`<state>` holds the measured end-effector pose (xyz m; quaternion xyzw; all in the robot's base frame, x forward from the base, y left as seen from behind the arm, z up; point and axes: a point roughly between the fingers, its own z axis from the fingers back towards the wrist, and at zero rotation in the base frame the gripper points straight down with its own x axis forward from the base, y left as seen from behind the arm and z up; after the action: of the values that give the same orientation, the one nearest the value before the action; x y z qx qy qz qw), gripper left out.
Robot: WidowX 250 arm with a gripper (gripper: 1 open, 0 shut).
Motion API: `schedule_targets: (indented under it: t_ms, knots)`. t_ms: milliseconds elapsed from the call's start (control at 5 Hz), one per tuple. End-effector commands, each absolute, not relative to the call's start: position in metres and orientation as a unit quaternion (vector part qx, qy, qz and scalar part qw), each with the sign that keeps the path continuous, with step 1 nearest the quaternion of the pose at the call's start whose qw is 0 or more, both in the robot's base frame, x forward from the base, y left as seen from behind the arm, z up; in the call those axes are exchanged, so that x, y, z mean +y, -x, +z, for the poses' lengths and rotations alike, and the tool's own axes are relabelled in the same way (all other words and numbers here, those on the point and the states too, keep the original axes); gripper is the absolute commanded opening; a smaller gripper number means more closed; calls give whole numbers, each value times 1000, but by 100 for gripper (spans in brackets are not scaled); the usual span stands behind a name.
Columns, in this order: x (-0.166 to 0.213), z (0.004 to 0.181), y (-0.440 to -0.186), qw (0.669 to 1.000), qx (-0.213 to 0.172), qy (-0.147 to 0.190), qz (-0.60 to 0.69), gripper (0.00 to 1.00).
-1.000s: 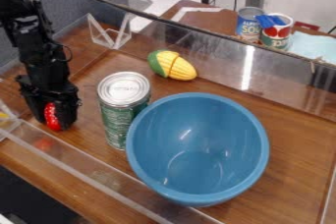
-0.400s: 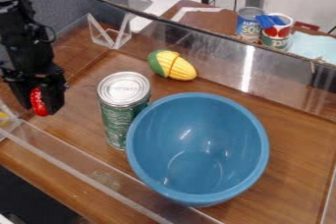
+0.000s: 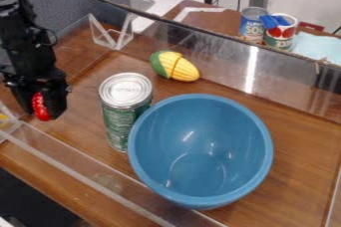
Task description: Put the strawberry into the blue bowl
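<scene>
Black hand [image 3: 42, 106]: grasping small red toy strawberry [image 3: 43, 106], near worktop [image 3: 80, 156] edge; green-labelled can [image 3: 126, 112] between it and glossy blue plastic bowl [image 3: 201, 151].

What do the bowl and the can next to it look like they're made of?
The blue bowl looks like glossy plastic: uniform colour with soft highlights inside. The can appears to be metal, with a shiny silver lid and what looks like a green printed label.
</scene>
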<state>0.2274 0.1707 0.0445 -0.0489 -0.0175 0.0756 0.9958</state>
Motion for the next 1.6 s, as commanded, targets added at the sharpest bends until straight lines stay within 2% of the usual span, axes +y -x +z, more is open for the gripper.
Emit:
schedule_targets:
  t_ms: [0, 400, 800, 1200, 1400]
  knots:
    - [181, 59, -233, 994, -43, 35, 90, 0]
    - [160, 65, -246, 998, -39, 44, 31, 0]
    - [147, 73, -244, 998, -49, 38, 20, 0]
    - [113, 109, -258, 997, -72, 33, -25, 0]
    - [82, 142, -256, 994, -91, 29, -48, 0]
